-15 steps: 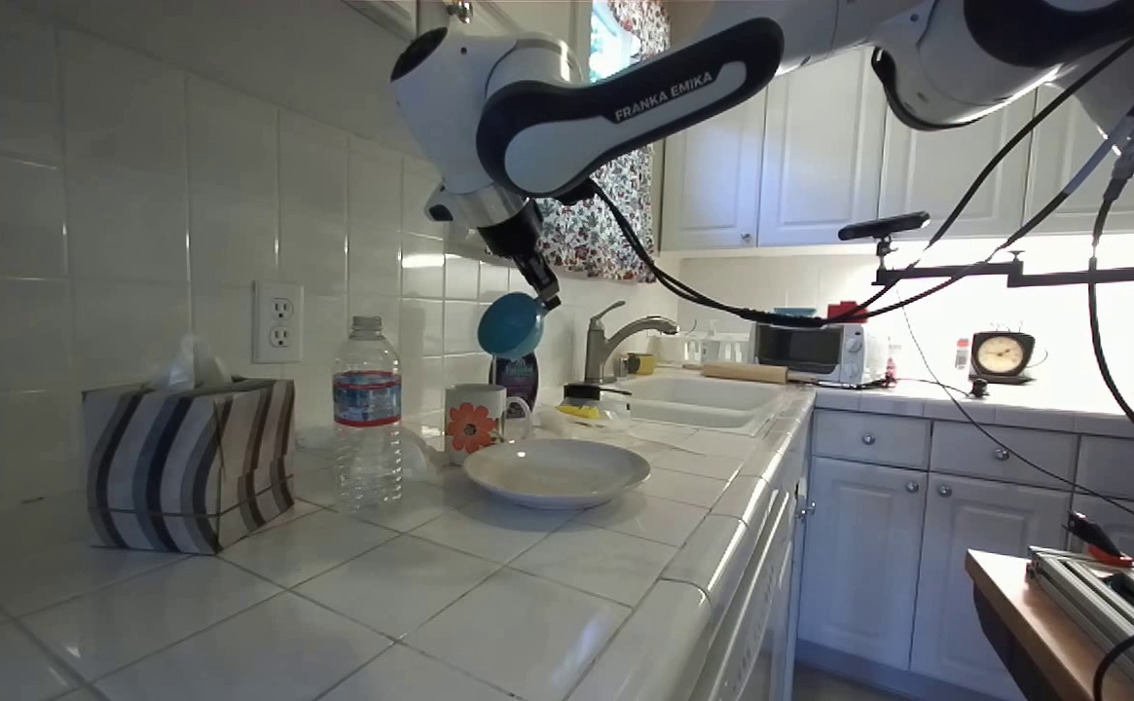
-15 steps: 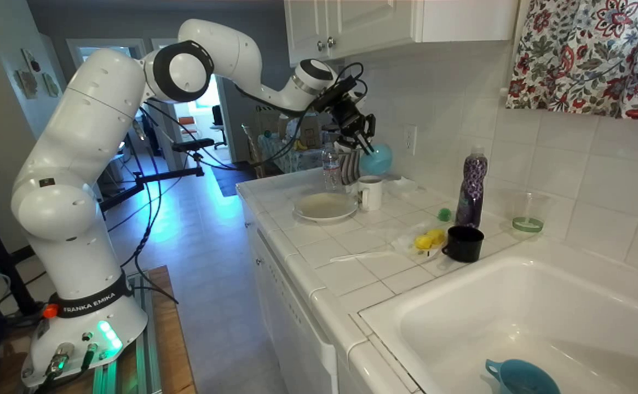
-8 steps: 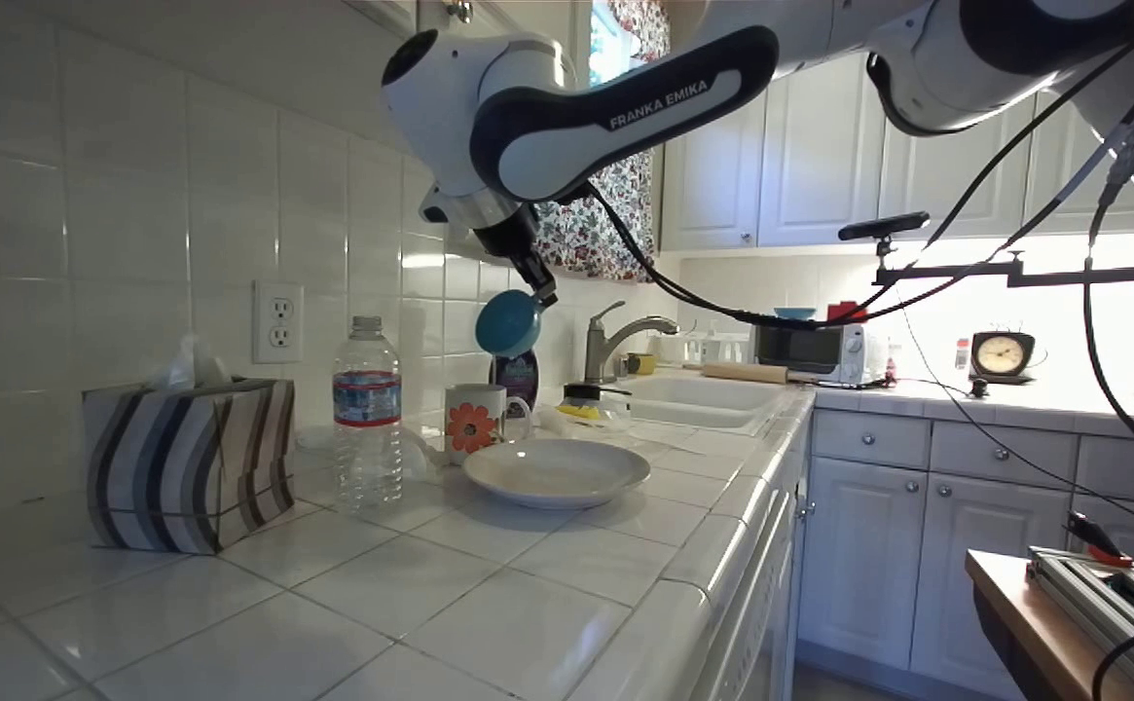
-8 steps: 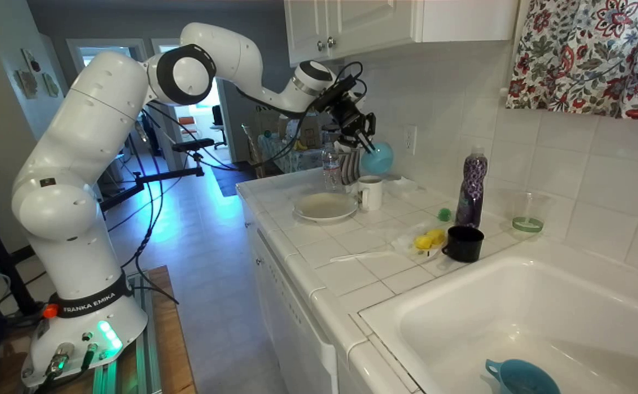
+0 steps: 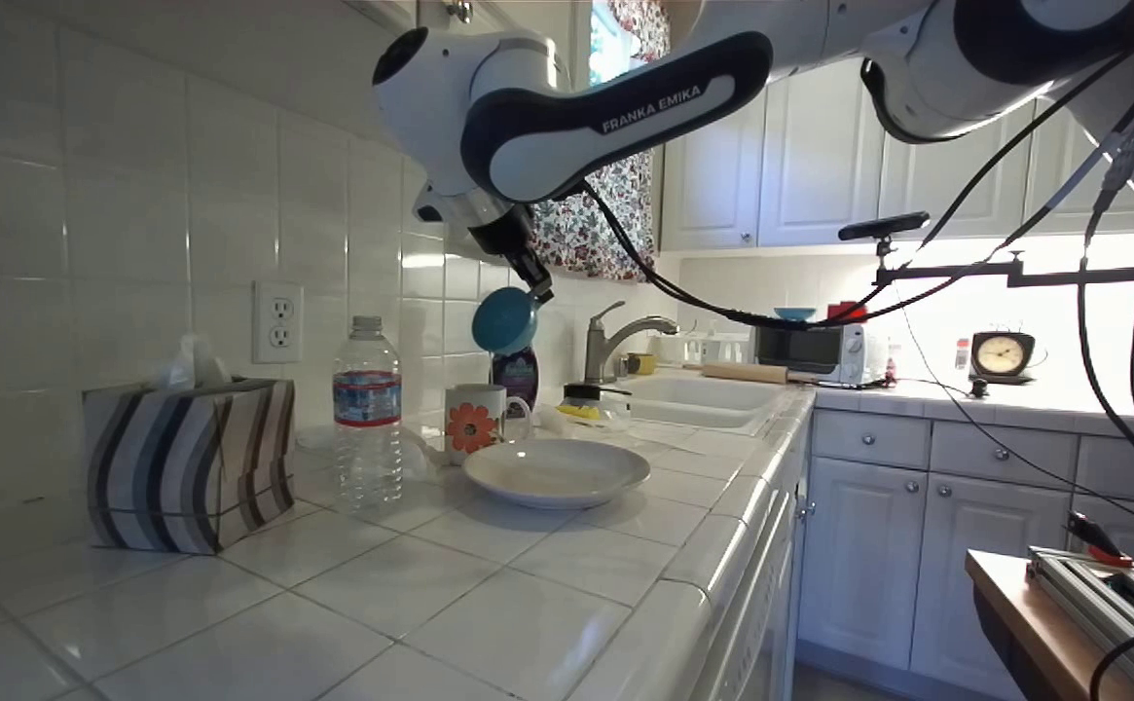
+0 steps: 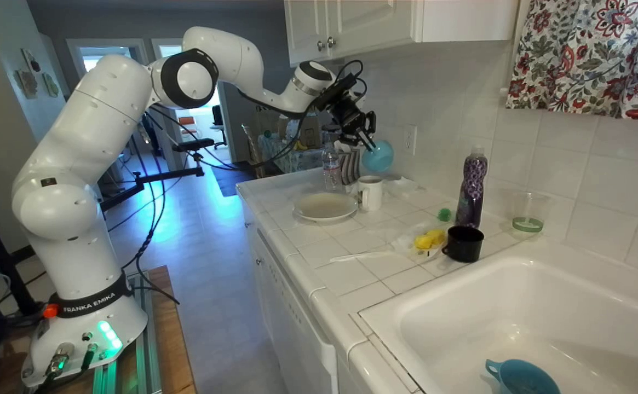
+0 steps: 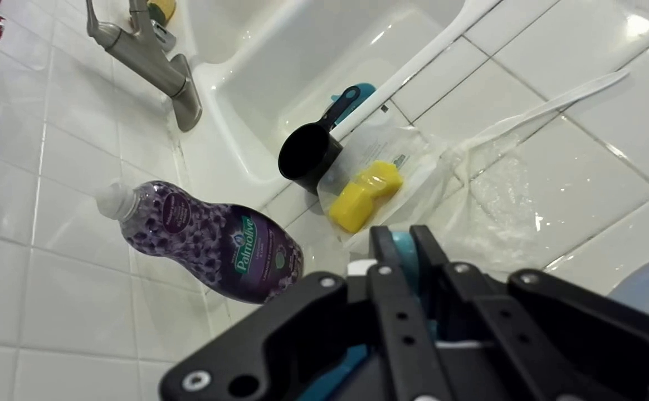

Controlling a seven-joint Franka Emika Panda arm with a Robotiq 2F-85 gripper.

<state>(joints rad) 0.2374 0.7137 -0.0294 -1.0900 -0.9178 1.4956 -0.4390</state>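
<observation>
Clearly, the blue cup point(image 5: 505, 319) hangs, axis slanted; mouth away from sink point(image 6: 516, 301).

This place appears to be a home kitchen. In an exterior view, a white sink point(image 6: 516, 306) lies at four o'clock in the tiled worktop point(image 6: 360, 273), a flowered curtain point(image 6: 587, 60) hangs at two, and cupboards point(image 6: 401, 24) are near one. A small oven point(image 5: 805, 350) stands at three o'clock in an exterior view; in the wrist view, a Palmolive bottle point(image 7: 218, 245) is at eight.

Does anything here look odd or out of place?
Yes: the blue cup in the gripper is held steeply tilted, unlike the upright flowered mug. Crumpled clear plastic lies loose on the counter, like litter.
</observation>
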